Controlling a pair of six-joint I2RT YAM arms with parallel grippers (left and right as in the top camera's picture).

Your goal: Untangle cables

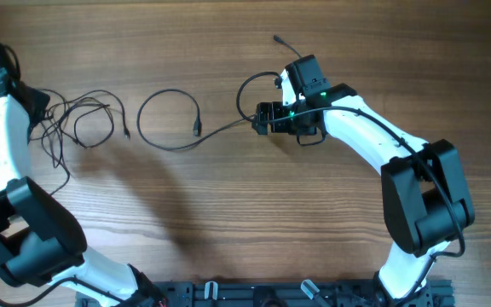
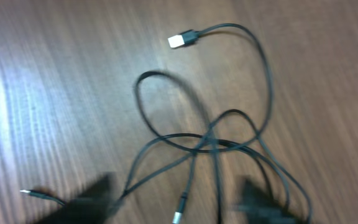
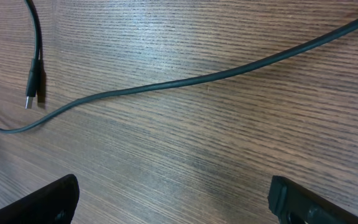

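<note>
A tangle of thin black cables (image 1: pixel 79 124) lies at the left of the table. In the left wrist view its crossing loops (image 2: pixel 210 140) show, with a white-tipped plug (image 2: pixel 179 41) at the top and a silver-tipped end (image 2: pixel 180 211) at the bottom. My left gripper (image 1: pixel 41 115) is at the tangle's left edge, open (image 2: pixel 176 210), with strands between its blurred fingers. A separate cable (image 1: pixel 169 119) forms a loop mid-table and runs right to my right gripper (image 1: pixel 264 119). That gripper is open and empty (image 3: pixel 176 205). The cable (image 3: pixel 185 79) crosses ahead of it, with its plug (image 3: pixel 33 84) at the left.
Another loop (image 1: pixel 258 85) of the cable curls behind the right gripper and ends in a small plug (image 1: pixel 277 39) at the back. The wooden table (image 1: pixel 228 222) lies bare toward the front. A black rail (image 1: pixel 254 294) runs along the front edge.
</note>
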